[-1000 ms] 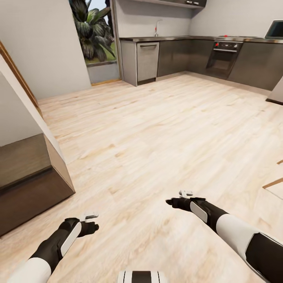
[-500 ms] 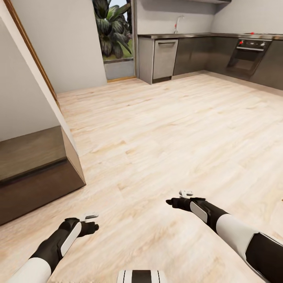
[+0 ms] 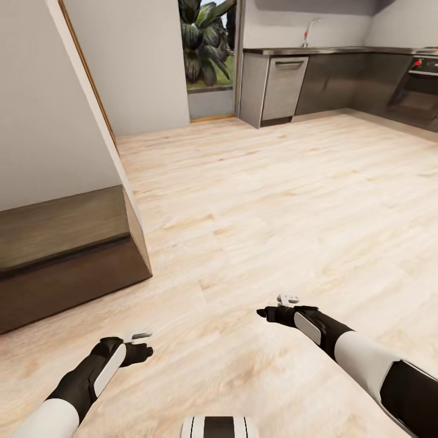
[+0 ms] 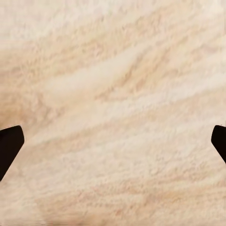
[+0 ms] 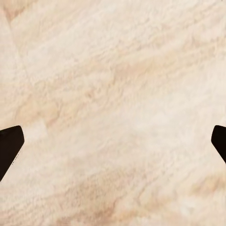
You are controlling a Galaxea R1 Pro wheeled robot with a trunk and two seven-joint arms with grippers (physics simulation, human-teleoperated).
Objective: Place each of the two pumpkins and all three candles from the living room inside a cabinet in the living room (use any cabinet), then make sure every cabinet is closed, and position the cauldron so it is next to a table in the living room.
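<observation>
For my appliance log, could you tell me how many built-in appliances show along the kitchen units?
2: a steel dishwasher at the near end of the grey units, and a black oven at the head view's right edge. More may lie out of frame.

This is looking like a home, an open-plan room running into a fitted kitchen. Light wood plank flooring [image 3: 274, 201] is stretching across the whole space. Along the far wall, grey kitchen units [image 3: 340, 76] are standing under a dark countertop [image 3: 340, 51], with a steel dishwasher front [image 3: 283, 88], a tap [image 3: 309, 30] rising over the counter, and a built-in oven [image 3: 418, 85] showing red knobs at the right edge. Beside the units, a tall glazed opening [image 3: 207, 55] is showing palm-like greenery outside. Near the left, a low dark-brown wooden unit [image 3: 67, 255] is sitting against a plain pale wall [image 3: 48, 109].
</observation>
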